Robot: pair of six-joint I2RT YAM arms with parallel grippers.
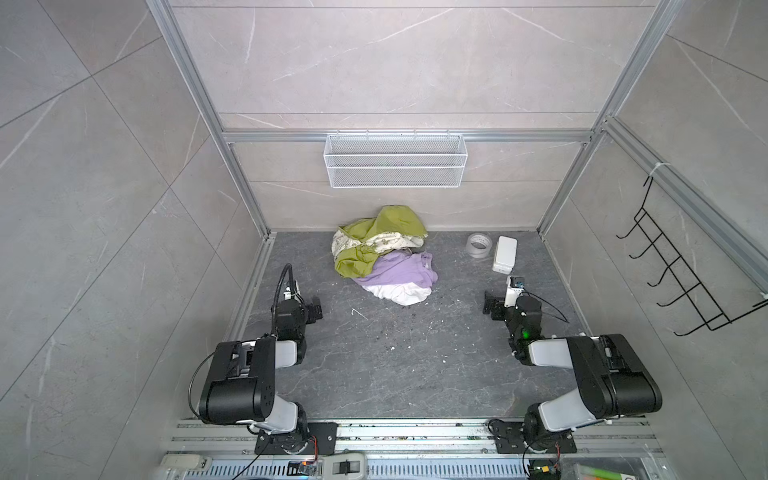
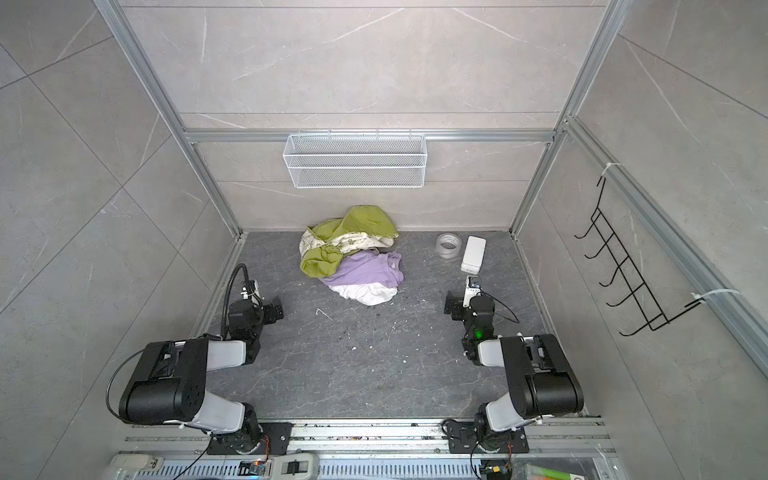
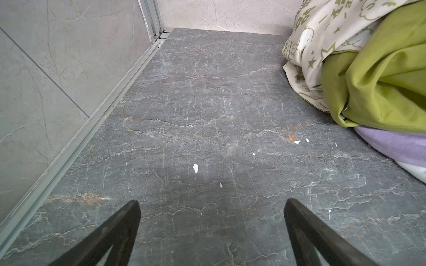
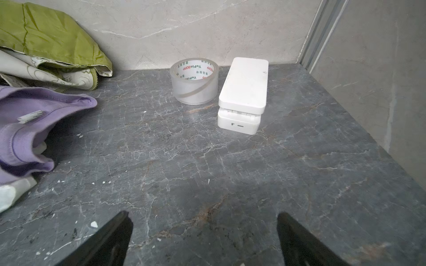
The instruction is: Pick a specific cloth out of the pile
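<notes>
The pile lies against the back wall in both top views, olive-green and cream printed fabric on top. The lilac cloth spreads at its near side over a white cloth. The lilac cloth also shows in the left wrist view and, with a small white label, in the right wrist view. My left gripper stands open over bare floor, left of the pile. My right gripper is open too, right of the pile, empty.
A clear tape roll and a white box sit at the back right. A white mesh basket hangs on the back wall, a black hook rack on the right wall. Small white crumbs dot the dark floor.
</notes>
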